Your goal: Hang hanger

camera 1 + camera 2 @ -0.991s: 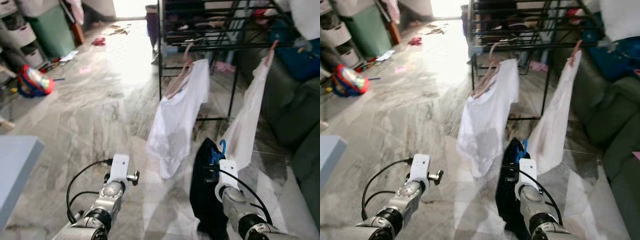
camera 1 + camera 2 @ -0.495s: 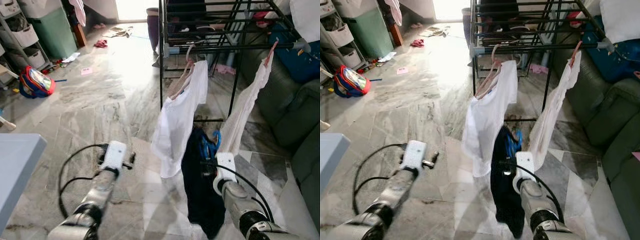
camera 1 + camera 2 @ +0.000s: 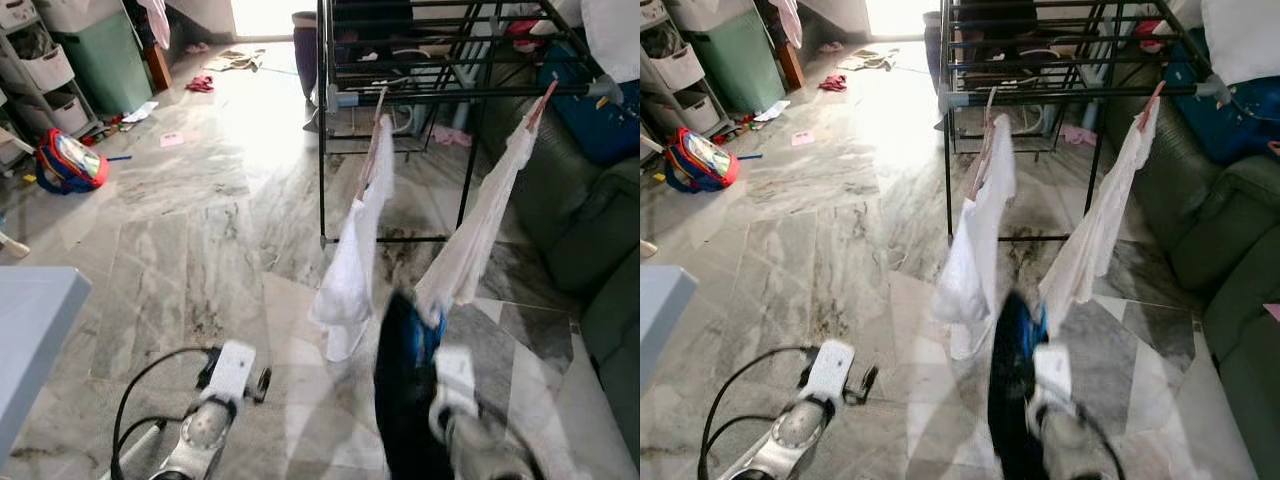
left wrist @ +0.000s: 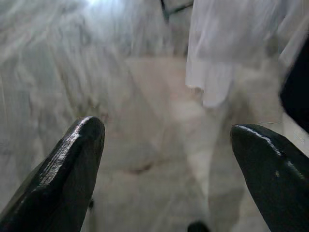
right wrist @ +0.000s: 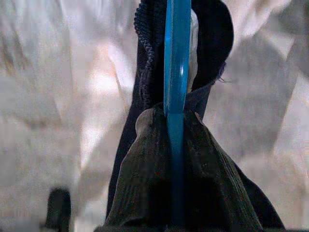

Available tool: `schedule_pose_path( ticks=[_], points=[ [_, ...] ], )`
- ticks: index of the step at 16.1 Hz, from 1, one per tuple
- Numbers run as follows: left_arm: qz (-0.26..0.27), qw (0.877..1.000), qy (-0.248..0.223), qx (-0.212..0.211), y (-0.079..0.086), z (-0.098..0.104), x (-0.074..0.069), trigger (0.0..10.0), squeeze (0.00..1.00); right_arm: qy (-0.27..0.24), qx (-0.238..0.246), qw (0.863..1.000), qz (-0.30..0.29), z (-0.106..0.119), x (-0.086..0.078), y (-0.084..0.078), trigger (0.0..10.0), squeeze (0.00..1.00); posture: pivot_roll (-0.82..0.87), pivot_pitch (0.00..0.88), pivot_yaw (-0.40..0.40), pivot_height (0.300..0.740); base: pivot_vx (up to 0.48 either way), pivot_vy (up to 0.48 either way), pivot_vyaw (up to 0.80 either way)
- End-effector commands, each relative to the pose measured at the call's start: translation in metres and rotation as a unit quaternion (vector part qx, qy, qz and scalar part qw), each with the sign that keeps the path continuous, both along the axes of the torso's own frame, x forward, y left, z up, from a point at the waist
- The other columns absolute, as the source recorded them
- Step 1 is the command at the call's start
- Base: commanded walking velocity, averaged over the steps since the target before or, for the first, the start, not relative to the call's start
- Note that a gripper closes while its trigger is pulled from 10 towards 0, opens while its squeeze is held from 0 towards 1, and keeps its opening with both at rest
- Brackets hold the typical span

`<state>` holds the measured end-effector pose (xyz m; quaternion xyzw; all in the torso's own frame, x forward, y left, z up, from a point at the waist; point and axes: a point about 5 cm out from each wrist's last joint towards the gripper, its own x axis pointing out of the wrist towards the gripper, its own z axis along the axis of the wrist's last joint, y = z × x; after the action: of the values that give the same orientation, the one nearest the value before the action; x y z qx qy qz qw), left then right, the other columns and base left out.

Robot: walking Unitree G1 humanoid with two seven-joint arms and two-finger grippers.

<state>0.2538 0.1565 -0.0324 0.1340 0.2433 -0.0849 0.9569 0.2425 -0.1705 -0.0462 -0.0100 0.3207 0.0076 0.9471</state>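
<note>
A blue hanger [image 5: 176,72] carries a dark garment [image 3: 400,400] that hangs low in front of me. My right gripper [image 3: 452,372], blurred by motion, is shut on the hanger under the garment's collar. The black drying rack [image 3: 430,95] stands ahead, with a rail across its front. Two white garments hang from that rail on pink hangers, one a shirt [image 3: 355,260] turned edge-on, the other [image 3: 480,230] to its right. The held garment is below and between them. My left gripper [image 4: 169,130] is open and empty over the marble floor, low at the left [image 3: 235,365].
A dark green sofa [image 3: 600,230] lines the right side, close to the rack. The corner of a pale blue table [image 3: 30,330] juts in at the left. A colourful backpack [image 3: 65,162], a green bin [image 3: 100,60] and scattered litter lie far left.
The right arm has dropped lower with the hanger and garment and is now blurred. The left arm has pulled back and down. The white shirt has swung round edge-on.
</note>
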Motion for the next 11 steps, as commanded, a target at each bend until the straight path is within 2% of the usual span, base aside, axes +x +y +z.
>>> schedule_pose_path(
  ticks=[1, 2, 3, 4, 6, 8, 10, 11],
  points=[
    [0.019, 0.999, 0.026, 0.011, 0.009, -0.007, -0.007, 10.0, 0.00, 0.006, -0.018, 1.000, 0.009, -0.001, 0.000, 0.003, 10.0, 0.00, 0.05, 0.103, 0.019, 0.740, 0.000, 0.000, 0.00],
    [0.041, 0.997, 0.063, 0.012, 0.018, -0.015, -0.016, 10.0, 0.00, 0.043, -0.051, 0.997, 0.029, -0.011, -0.013, 0.005, 10.0, 0.00, 0.06, 0.085, 0.010, 0.740, 0.000, 0.000, 0.00],
    [0.049, 0.994, 0.090, 0.023, 0.026, -0.021, -0.024, 10.0, 0.00, 0.076, -0.054, 0.996, 0.018, -0.019, -0.023, 0.004, 10.0, 0.00, 0.09, 0.081, 0.014, 0.740, 0.000, 0.000, 0.00],
    [0.052, 0.991, 0.116, 0.040, 0.032, -0.026, -0.031, 10.0, 0.00, 0.101, -0.055, 0.993, 0.021, -0.024, -0.029, 0.004, 10.0, 0.00, 0.11, 0.076, 0.016, 0.740, 0.000, 0.000, 0.00],
    [0.084, 0.981, 0.170, 0.041, 0.045, -0.035, -0.045, 10.0, 0.00, 0.127, -0.079, 0.987, 0.059, -0.029, -0.037, 0.005, 10.0, 0.00, 0.10, 0.087, 0.024, 0.740, 0.000, 0.000, 0.00],
    [0.074, 0.977, 0.188, 0.063, 0.049, -0.039, -0.052, 10.0, 0.00, 0.136, -0.079, 0.986, 0.057, -0.031, -0.041, 0.001, 10.0, 0.00, 0.10, 0.083, 0.014, 0.740, 0.000, 0.000, 0.00],
    [0.095, 0.976, 0.189, 0.054, 0.050, -0.040, -0.054, 10.0, 0.00, 0.144, -0.097, 0.982, 0.072, -0.033, -0.045, -0.004, 10.0, 0.00, 0.10, 0.074, 0.007, 0.740, 0.000, 0.000, 0.00],
    [0.094, 0.976, 0.190, 0.052, 0.048, -0.040, -0.054, 10.0, 0.00, 0.149, -0.089, 0.983, 0.057, -0.034, -0.048, -0.007, 10.0, 0.00, 0.10, 0.071, 0.001, 0.740, 0.000, 0.000, 0.00]
  ],
)
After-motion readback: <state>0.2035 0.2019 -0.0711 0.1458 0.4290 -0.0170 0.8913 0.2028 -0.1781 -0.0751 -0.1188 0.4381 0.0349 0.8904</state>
